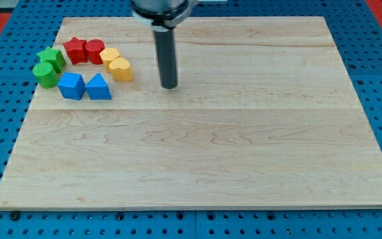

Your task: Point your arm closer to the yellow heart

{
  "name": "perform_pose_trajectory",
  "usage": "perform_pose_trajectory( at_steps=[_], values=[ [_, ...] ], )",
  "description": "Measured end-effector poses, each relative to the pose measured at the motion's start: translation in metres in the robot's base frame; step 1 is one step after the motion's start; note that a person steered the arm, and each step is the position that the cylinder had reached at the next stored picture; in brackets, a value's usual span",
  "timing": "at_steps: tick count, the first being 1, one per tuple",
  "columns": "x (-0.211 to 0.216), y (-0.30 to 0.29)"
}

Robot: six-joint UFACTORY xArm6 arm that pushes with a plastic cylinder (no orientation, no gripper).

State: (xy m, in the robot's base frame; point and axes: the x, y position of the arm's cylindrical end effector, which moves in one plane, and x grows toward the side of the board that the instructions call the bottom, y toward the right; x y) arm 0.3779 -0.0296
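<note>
The yellow heart (121,69) lies in a cluster of blocks at the view's upper left of the wooden board (244,146). A second yellow block (109,55) touches it just above and left. My tip (170,85) rests on the board to the right of the yellow heart, about a block's width or two away, not touching it. The dark rod rises from the tip to the view's top edge.
Left of the yellow blocks lie a red star (75,50) and a red cylinder (95,50), a green star (50,58) and a green cylinder (44,74), and two blue blocks (71,86) (98,87). A blue pegboard (5,99) surrounds the board.
</note>
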Motion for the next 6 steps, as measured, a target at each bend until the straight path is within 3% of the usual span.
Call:
perform_pose_trajectory(
  at_steps=[1, 2, 4, 6],
  values=[
    [-0.042, 0.007],
    [-0.063, -0.028],
    [-0.043, -0.072],
    [-0.041, -0.075]
  ],
)
